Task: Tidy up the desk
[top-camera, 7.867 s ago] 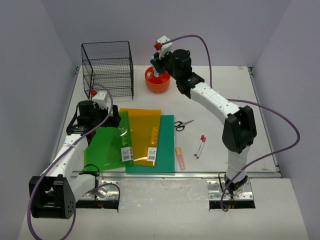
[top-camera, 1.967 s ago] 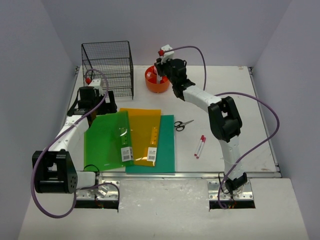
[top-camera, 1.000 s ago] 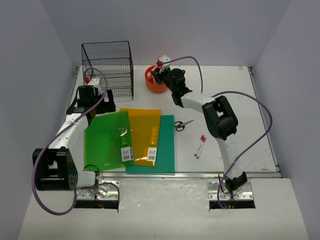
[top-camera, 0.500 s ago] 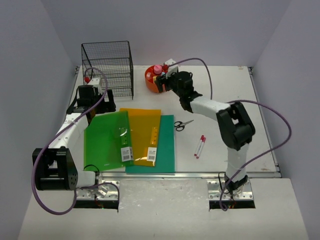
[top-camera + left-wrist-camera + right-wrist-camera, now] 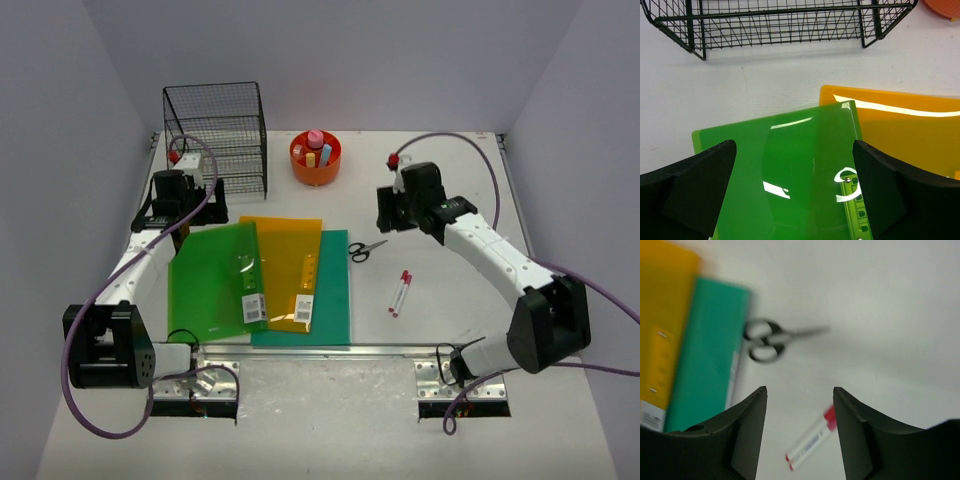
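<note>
Nearest you, the white tabletop (image 5: 450,310) fills the space ahead of both arm bases. At its front a green folder (image 5: 210,285) overlaps an orange folder (image 5: 290,260) on a teal folder (image 5: 335,290). Two markers (image 5: 400,293) lie to their right, with scissors (image 5: 366,248) just beyond. Your right hand (image 5: 800,390) hangs spread above them. Your left hand (image 5: 794,150) is spread over the green folder's far edge. At the back stand a wire rack (image 5: 215,135) and an orange cup (image 5: 315,160).

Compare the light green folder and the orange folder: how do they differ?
The light green folder lies on top, overlapping the orange folder's left edge. The light green folder is slightly turned; the orange folder lies squarer. Both lie flat and bear a white label.
</note>
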Robot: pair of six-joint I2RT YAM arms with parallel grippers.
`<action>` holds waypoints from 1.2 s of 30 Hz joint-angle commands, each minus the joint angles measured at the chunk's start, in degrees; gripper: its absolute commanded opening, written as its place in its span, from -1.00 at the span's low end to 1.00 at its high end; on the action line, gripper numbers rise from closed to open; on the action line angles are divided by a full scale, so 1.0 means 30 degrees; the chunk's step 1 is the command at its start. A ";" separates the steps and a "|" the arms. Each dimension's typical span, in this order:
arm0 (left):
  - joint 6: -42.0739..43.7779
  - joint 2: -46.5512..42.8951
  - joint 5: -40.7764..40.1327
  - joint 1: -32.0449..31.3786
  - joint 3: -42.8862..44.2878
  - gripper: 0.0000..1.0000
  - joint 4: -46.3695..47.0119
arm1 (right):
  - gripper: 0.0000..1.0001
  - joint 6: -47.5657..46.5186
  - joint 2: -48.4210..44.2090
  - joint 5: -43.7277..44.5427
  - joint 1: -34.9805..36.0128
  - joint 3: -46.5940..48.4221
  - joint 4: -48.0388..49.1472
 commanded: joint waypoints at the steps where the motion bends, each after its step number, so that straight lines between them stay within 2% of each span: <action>1: 0.0581 -0.0596 -0.0400 0.0074 -0.0111 1.00 0.1063 | 0.13 0.3632 0.0854 -0.1899 -0.1688 -0.2587 -0.7362; 7: 0.0493 -0.0915 -0.0664 0.0032 -0.0193 1.00 0.0875 | 0.18 0.4961 0.2974 -0.3643 -0.3202 -0.3057 -0.7551; 19: -0.0057 -0.2486 -0.1891 0.0039 -0.1348 1.00 0.0285 | 0.28 0.5938 0.8264 -0.3912 -0.3577 0.1194 -0.7406; 28: 0.0236 -0.3010 -0.2462 0.0068 -0.1635 1.00 0.0057 | 0.21 0.6043 0.9562 -0.3729 -0.4268 -0.1140 -0.8217; 33: 0.0177 -0.2819 -0.2415 0.0068 -0.1694 1.00 0.0219 | 0.11 0.6054 0.9928 -0.3697 -0.4444 -0.1400 -0.7646; 36: 0.0177 -0.2550 -0.2444 0.0068 -0.1566 1.00 0.0295 | -0.26 0.6054 1.0394 -0.3964 -0.4455 -0.0686 -0.7475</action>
